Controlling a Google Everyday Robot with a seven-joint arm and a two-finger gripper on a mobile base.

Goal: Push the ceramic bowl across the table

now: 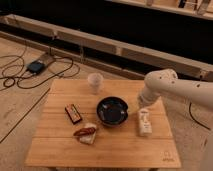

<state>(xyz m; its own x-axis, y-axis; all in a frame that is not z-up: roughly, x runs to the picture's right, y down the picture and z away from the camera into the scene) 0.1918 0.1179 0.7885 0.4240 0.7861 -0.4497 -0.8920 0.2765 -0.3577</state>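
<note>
The ceramic bowl [112, 111] is round, shallow and glossy dark. It sits near the middle of the light bamboo table [60, 147]. My white arm reaches in from the right and bends down toward the table. The gripper [136, 108] is at the arm's lower end, just to the right of the bowl's right rim, well above the tabletop. It does not touch the bowl.
A pale translucent cup [95, 82] stands behind the bowl to the left. A dark snack bar [73, 113] and a red-brown item on a pale packet [86, 133] lie left of the bowl. A white object [144, 123] lies right of it. Cables [20, 75] cover the floor at left.
</note>
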